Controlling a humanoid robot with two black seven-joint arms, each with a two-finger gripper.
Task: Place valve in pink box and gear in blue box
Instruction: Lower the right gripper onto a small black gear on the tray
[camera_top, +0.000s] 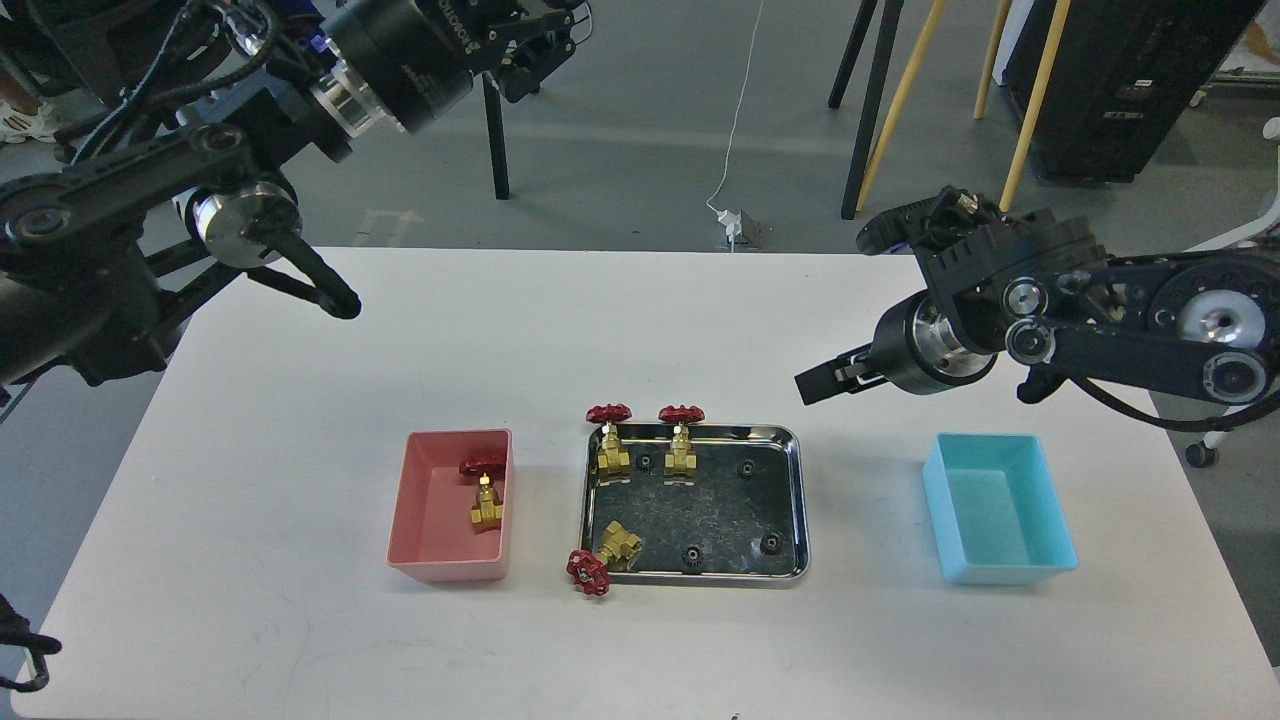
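A: Right gripper (825, 381) hangs above the table (300, 620), between steel tray (797, 500) and blue box (1000, 510), pointing left. Fingers read as one dark wedge, so can't tell open or closed.

B: Left gripper (545, 50)?

A: Up top, far from everything, over the floor. Dark, partly cut off by frame edge; state unreadable.

B: Valves?

A: One valve (485, 492) lies on its side in the pink box (440, 570), well left of the right gripper. Three more in or on the tray: two at back rim, one tipped at front-left w/ handwheel over the edge.

B: Gears?

A: Nearest gear (745, 468) sits in tray, below and left of right gripper. Others tiny, approx four more, hard to count against the shiny metal. Blue box holds nothing visible.
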